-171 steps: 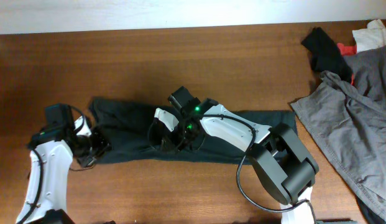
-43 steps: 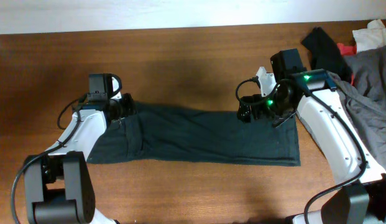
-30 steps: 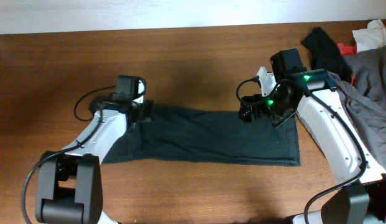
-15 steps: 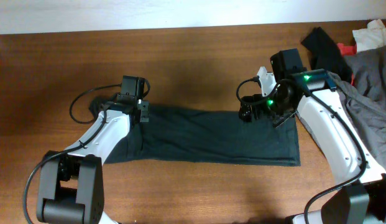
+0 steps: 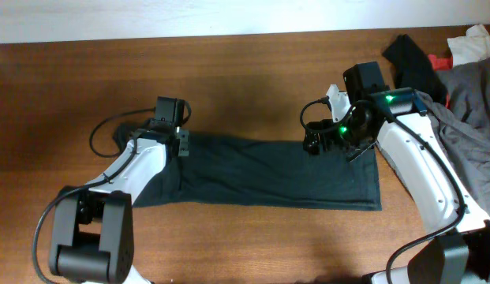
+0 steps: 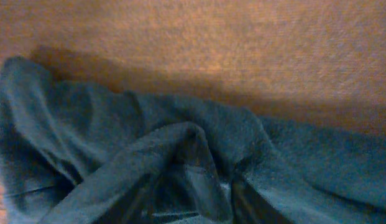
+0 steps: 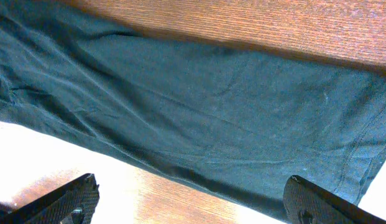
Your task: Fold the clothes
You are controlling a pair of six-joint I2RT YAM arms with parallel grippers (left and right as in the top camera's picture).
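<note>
Clothes: the dark blackish-green clothes [image 5: 268, 177] lie on the table [image 5: 252, 79] as a long, fairly flat band running left to right; the right end is squared off near the front edge; the left end is more rumpled and narrows toward a corner.
Left fingers: the left fingers [image 5: 181, 143] sit on the upper edge of the band near its left end; in the left wrist view a raised ridge of the fabric [image 6: 193, 155] stands up between two dark, blurred fingertips [image 6: 140, 202]; they are partly closed around that ridge; whether they actually clamp it I cannot tell.
Right fingers: the right fingers [image 5: 314, 142] hang over the upper edge of the band toward its right end; in the right wrist view the fingertips [image 7: 74, 199] are spread wide apart with smooth cloth [image 7: 199, 106] below them; they hold nothing.
Right side of table: a light grey garment [image 5: 465, 150] lies crumpled, apart from the band; behind it are a small black cloth piece [image 5: 410, 63], a red scrap [image 5: 440, 61] and some white fabric [image 5: 473, 43].
</note>
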